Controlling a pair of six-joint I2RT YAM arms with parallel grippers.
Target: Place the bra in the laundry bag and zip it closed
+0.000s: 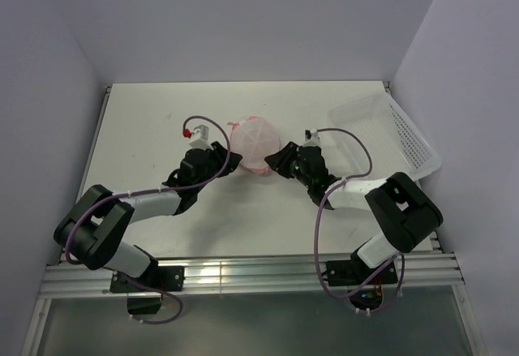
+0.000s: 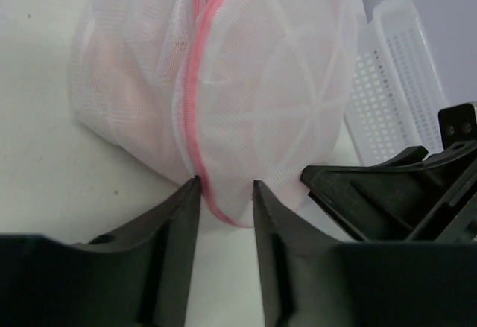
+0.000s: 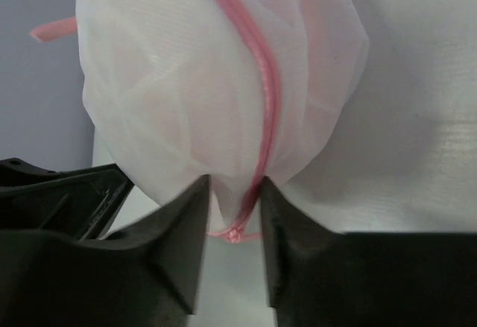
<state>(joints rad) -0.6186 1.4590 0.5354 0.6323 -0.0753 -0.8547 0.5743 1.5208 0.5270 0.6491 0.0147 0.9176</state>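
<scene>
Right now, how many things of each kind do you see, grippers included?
laundry bag: 1
bra, pink tint seen through the mesh: 1
basket: 1
grippers, left gripper and right gripper: 2
Total: 5

Hemming in the laundry bag (image 1: 255,139) from the left with the left gripper (image 1: 230,154) and from the right with the right gripper (image 1: 276,160). Leaving bare table (image 1: 146,125) open beyond it. Blocking the far right corner with the white basket (image 1: 408,139).
</scene>
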